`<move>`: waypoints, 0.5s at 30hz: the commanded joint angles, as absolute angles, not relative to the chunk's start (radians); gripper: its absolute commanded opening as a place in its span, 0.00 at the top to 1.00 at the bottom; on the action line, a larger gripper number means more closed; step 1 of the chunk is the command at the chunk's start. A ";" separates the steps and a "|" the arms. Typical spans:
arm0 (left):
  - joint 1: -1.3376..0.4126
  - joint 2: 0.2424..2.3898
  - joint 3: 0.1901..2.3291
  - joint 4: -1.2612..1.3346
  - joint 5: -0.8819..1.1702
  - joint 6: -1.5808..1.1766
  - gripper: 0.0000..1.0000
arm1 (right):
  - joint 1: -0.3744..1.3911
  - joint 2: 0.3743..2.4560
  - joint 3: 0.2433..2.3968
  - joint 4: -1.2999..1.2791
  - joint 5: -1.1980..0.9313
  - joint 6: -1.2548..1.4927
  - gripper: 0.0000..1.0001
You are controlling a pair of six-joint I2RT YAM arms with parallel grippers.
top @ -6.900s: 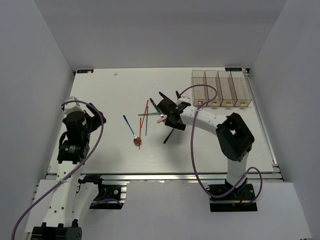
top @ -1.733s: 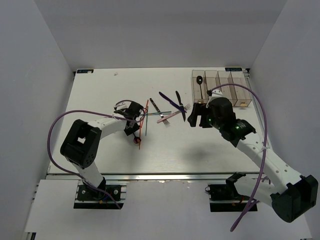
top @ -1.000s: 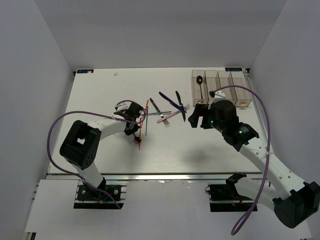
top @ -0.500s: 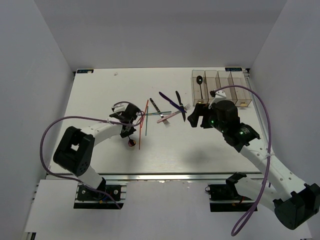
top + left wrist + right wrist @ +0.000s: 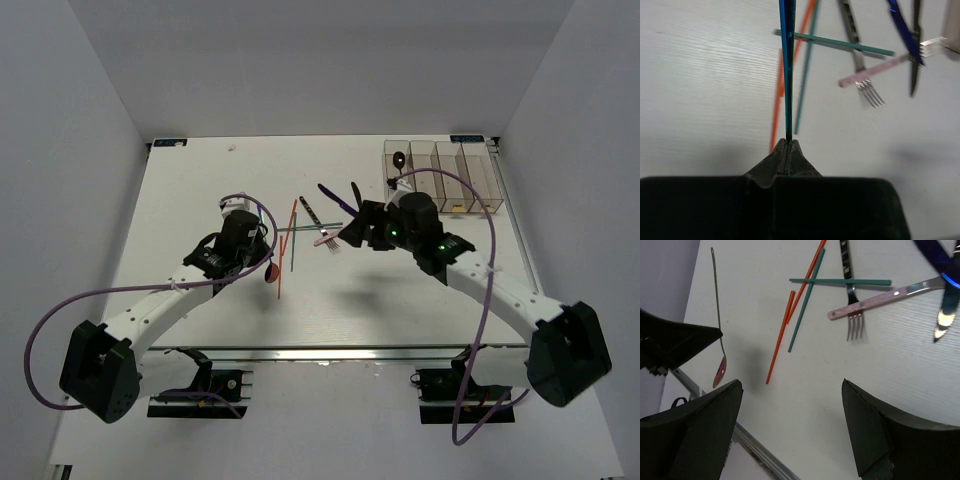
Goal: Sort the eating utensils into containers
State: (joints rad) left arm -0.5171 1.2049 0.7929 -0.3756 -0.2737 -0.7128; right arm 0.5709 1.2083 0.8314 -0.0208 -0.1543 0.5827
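Observation:
My left gripper (image 5: 264, 256) (image 5: 788, 142) is shut on the thin handle of the blue-handled spoon (image 5: 787, 70), which hangs off the table, its reddish bowl (image 5: 272, 272) (image 5: 720, 372) pointing down. On the table lie crossed orange chopsticks (image 5: 291, 232) (image 5: 787, 325) and green chopsticks (image 5: 807, 310), a pink-handled fork (image 5: 875, 300), a silver fork (image 5: 308, 210) and a dark purple knife (image 5: 335, 198). My right gripper (image 5: 352, 236) (image 5: 791, 385) hovers open just right of this pile, nothing between its fingers. The clear containers (image 5: 470, 175) stand at the back right, a black spoon (image 5: 399, 160) in the leftmost one.
A black utensil (image 5: 357, 194) lies beside the purple knife. The table's metal front rail (image 5: 760, 460) shows under my right gripper. Grey walls close in both sides and the back.
My left gripper closed on the spoon and lifted it. My right arm swung left from beside the containers to the utensil pile.

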 commanded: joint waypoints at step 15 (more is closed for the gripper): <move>-0.601 1.083 0.672 -0.022 0.130 -0.637 1.00 | 0.805 1.600 1.155 0.147 -0.011 0.807 0.24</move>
State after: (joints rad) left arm -0.5926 1.1015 0.6777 -0.0776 0.0834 -0.6498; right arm 0.7906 1.5757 1.0973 0.0971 -0.0410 0.7910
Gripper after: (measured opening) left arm 0.008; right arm 0.781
